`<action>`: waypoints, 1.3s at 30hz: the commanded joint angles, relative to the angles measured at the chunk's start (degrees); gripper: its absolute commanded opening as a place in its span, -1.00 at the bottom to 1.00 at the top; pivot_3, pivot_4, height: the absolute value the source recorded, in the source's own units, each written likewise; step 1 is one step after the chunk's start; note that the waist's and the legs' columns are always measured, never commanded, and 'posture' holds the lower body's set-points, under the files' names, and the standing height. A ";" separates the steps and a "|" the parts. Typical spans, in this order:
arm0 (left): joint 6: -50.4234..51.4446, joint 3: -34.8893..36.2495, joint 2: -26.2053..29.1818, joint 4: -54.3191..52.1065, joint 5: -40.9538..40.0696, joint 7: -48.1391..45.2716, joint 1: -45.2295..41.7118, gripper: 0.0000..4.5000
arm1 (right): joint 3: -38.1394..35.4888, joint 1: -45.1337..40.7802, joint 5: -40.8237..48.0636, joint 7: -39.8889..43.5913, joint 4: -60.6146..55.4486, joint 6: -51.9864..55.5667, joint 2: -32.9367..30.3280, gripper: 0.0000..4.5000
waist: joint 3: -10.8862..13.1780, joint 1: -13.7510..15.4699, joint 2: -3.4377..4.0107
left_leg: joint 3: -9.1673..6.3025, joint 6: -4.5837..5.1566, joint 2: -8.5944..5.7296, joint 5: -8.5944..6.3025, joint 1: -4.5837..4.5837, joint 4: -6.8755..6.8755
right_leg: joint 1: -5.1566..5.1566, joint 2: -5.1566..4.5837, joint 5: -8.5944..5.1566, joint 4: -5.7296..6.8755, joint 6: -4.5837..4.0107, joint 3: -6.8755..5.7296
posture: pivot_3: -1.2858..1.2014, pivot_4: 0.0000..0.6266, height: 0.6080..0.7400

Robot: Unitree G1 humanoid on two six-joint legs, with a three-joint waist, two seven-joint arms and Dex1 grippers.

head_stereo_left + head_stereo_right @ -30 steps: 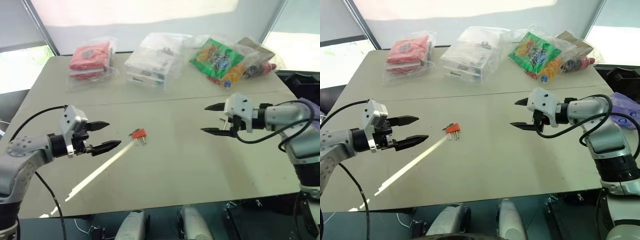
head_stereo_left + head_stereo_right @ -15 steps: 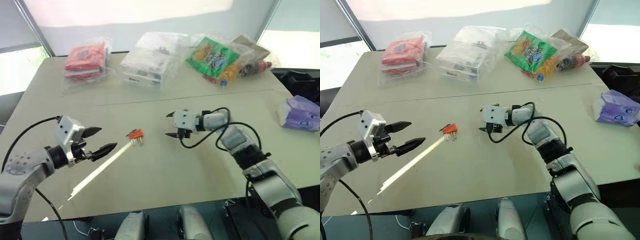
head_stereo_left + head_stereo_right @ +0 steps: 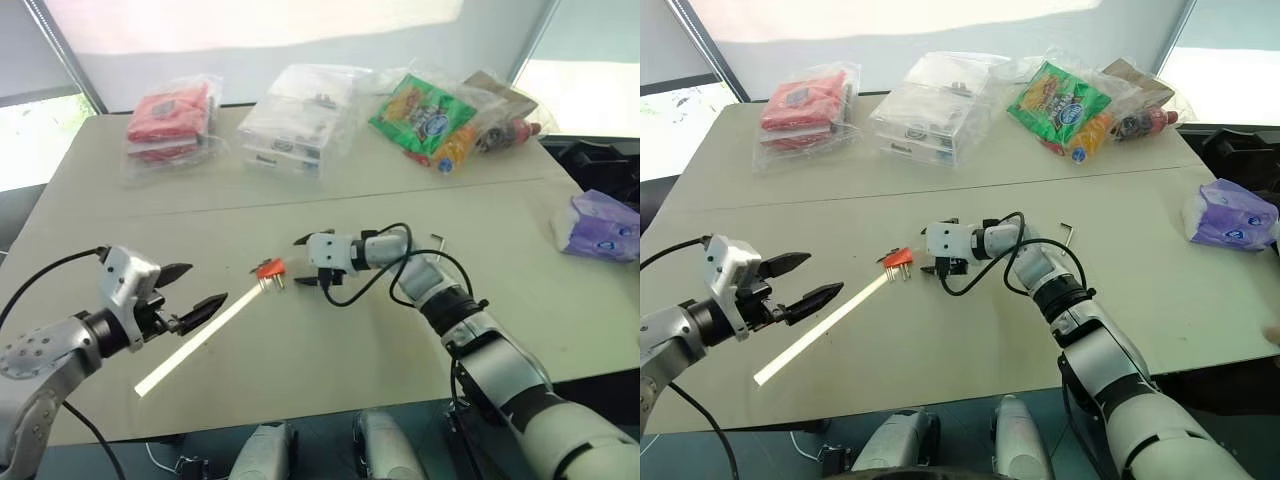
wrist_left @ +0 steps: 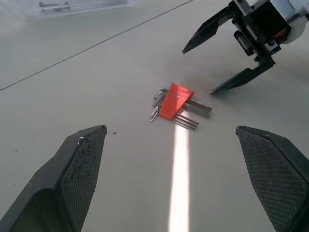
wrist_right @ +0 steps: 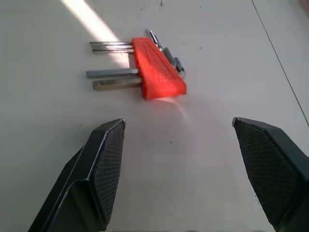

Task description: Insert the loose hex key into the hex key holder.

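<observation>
I see my right gripper (image 3: 308, 264) spread open just beside the hex key holder (image 3: 270, 269); left gripper (image 3: 192, 292) also gapes, farther off.

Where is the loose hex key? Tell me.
The loose hex key lies on the table, on the robot's right, past the right hand, well apart from the hex key holder.
</observation>
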 commanded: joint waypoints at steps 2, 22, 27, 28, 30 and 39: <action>-0.23 1.98 -0.10 -1.81 -0.71 0.62 0.36 0.99 | -0.89 -1.11 0.99 -0.49 0.33 0.86 2.64 0.64 | 0.00 0.02 0.00 | 0.00 0.00 0.00 0.00 0.00 0.00 | 0.00 0.00 0.00 0.00 0.00 0.00 | 0.03 -0.52 1.00; -0.80 0.36 -1.00 -1.47 0.11 1.37 -0.17 0.99 | -1.61 -6.40 -0.24 1.52 16.04 6.85 7.78 0.64 | -0.05 -1.05 0.05 | -0.09 -0.03 0.00 0.01 0.08 -0.05 | 0.05 0.02 0.00 0.07 -0.01 -0.02 | 0.03 -0.52 1.00; -0.80 0.43 -0.62 -1.01 0.17 1.19 -0.79 0.99 | -2.54 -7.90 0.77 4.36 17.89 9.58 8.28 0.64 | -0.06 -0.94 0.04 | -0.15 -0.03 -0.05 0.01 0.08 -0.05 | 0.11 -0.01 0.00 0.04 -0.01 -0.05 | 0.03 -0.52 1.00; -0.79 0.43 -0.52 -0.92 0.20 1.13 -0.93 0.99 | -2.55 -8.18 0.72 4.55 18.31 9.69 8.42 0.64 | -0.06 -0.93 0.05 | -0.15 -0.02 -0.05 0.01 0.08 -0.05 | 0.11 -0.01 0.00 0.04 -0.01 -0.05 | 0.03 -0.52 1.00; -0.78 0.47 -0.36 -0.70 0.30 1.02 -1.23 0.99 | -2.54 -8.66 0.52 4.45 19.16 9.64 8.81 0.64 | -0.06 -0.98 0.05 | -0.16 -0.02 -0.05 0.01 0.08 -0.05 | 0.11 -0.01 0.00 0.04 -0.01 -0.05 | 0.03 -0.52 1.00; -0.70 0.80 -0.42 -0.99 0.72 1.18 -1.12 0.99 | -2.87 -9.62 0.57 4.51 20.68 9.88 11.21 0.64 | -0.07 -1.40 0.06 | -0.15 -0.03 -0.03 0.01 0.11 -0.09 | 0.08 0.01 0.00 0.05 -0.01 -0.05 | 0.03 -0.52 1.00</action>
